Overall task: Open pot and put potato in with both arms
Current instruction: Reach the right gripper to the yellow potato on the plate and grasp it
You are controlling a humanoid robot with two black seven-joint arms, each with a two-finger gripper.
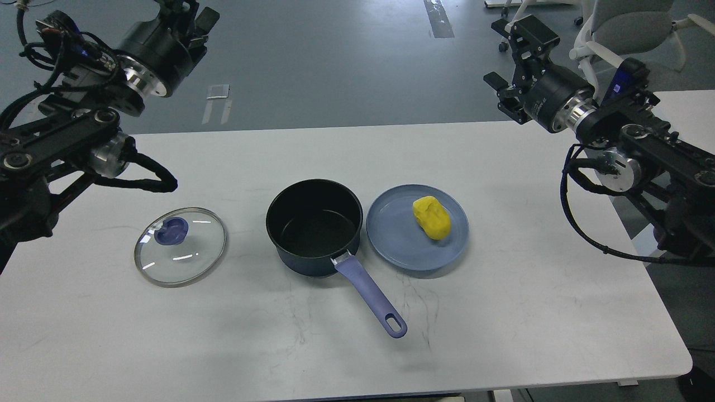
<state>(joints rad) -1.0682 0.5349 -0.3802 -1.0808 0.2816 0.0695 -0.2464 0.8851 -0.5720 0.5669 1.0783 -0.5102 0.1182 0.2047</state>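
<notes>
The dark blue pot (313,226) stands open and empty at the table's middle, its purple handle (371,296) pointing toward me. Its glass lid (180,245) with a blue knob (171,230) lies flat on the table to the pot's left. The yellow potato (432,218) lies on a blue plate (396,243) just right of the pot. My left gripper (187,11) is raised high at the far left, cut by the top edge; its fingers cannot be told apart. My right gripper (511,58) is open and empty, high beyond the table's far right edge.
The white table (503,307) holds only the pot, lid and plate. A grey office chair (625,28) stands behind my right arm, and a second white table (684,117) is at the right edge.
</notes>
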